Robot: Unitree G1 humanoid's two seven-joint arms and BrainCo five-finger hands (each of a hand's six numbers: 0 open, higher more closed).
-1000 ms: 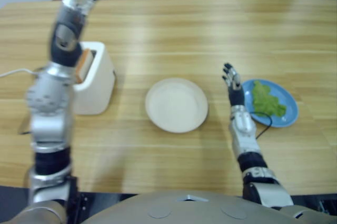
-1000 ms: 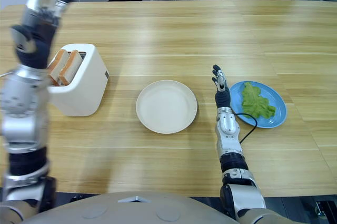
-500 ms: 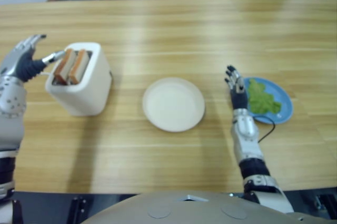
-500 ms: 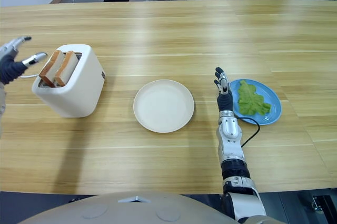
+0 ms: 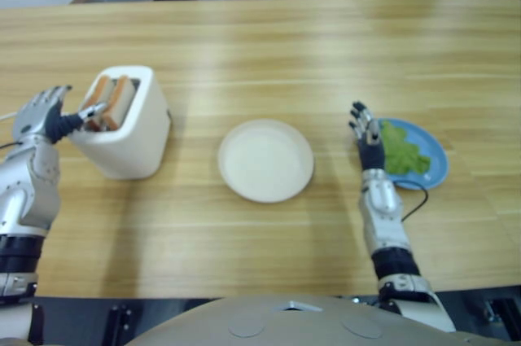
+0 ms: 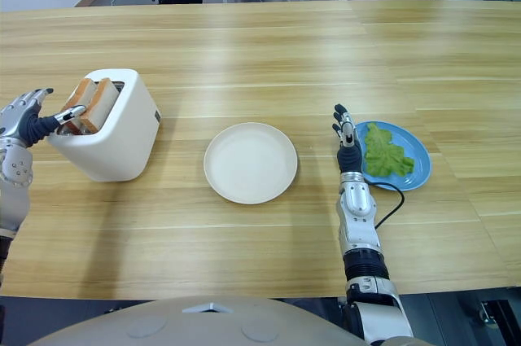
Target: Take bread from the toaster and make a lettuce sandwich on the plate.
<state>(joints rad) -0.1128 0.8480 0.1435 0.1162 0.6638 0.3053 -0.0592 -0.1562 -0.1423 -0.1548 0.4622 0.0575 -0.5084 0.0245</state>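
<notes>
Right eye view — bread (image 6: pixel 89 104) in toaster (image 6: pixel 114 146); lettuce (image 6: pixel 384 155) on blue plate (image 6: pixel 422 164)

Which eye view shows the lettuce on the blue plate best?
The right eye view: the lettuce lies whole on the blue plate, with rim showing between it and the right hand. The left eye view shows the leaf too, but the hand covers the plate's left rim, right against it.

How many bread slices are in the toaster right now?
2. Both stand in the toaster: one slice on the side nearest the left hand, the other slice just right of it.
</notes>
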